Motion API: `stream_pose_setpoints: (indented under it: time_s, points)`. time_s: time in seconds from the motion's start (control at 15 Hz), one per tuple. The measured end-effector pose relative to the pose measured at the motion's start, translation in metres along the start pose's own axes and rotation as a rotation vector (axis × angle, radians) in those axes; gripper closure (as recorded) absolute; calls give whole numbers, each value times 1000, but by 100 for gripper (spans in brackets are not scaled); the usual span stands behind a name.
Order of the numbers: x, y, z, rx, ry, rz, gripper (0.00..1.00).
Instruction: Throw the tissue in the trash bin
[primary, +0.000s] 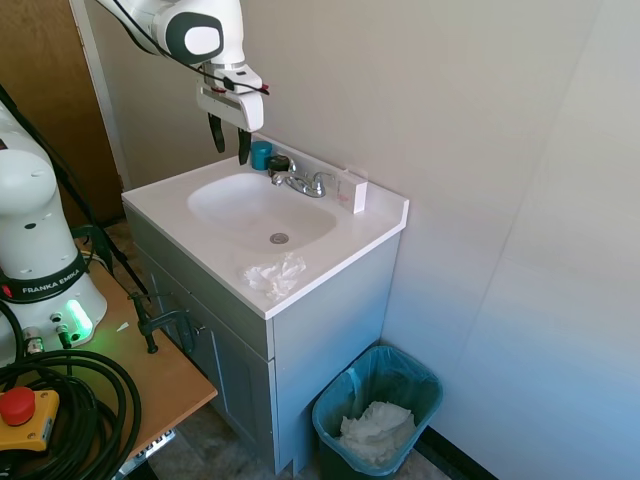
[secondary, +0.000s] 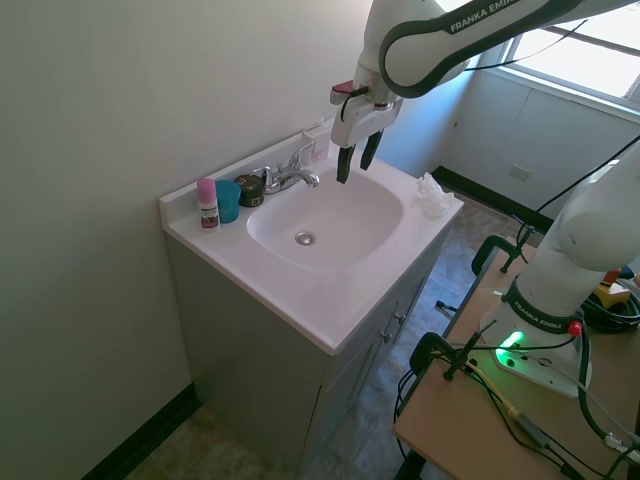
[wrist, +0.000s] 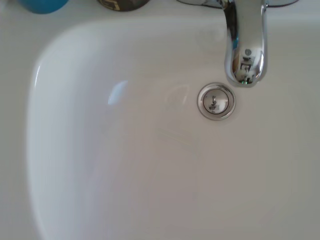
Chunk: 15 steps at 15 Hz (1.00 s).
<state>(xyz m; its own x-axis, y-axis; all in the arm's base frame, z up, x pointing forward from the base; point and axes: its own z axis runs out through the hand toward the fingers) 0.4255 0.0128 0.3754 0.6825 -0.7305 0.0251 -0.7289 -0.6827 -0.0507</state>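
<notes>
White bathroom worktop (primary: 370, 225): the tissue (primary: 273, 274) lies at the basin's (primary: 255, 205) 5 o'clock, near the front edge. Empty jaws hang spread above the basin; trash bin (primary: 421, 378) stands on the floor beside the cabinet.

We see only the lower rim of the blue plastic cup (wrist: 44, 5) in the wrist view, cut by the frame edge, likewise the dark round jar (wrist: 123, 4). The chrome faucet's (wrist: 244, 42) base is cropped. The dark teal plastic trash bin (primary: 335, 428) loses its bottom at the first exterior view's edge. Print on the small pink-capped bottle (secondary: 207, 205) is too small to read.
</notes>
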Motion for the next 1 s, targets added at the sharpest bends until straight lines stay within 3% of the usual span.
stream_pose_setpoints:
  time_s: [0.2,0.33,0.53,1.0]
  points:
    - [7,5,-1,1,13,25,0]
    - [33,23,-6,31,64,102,0]
    - [84,80,-5,67,95,260,0]
    - [127,199,74,36,81,446,0]
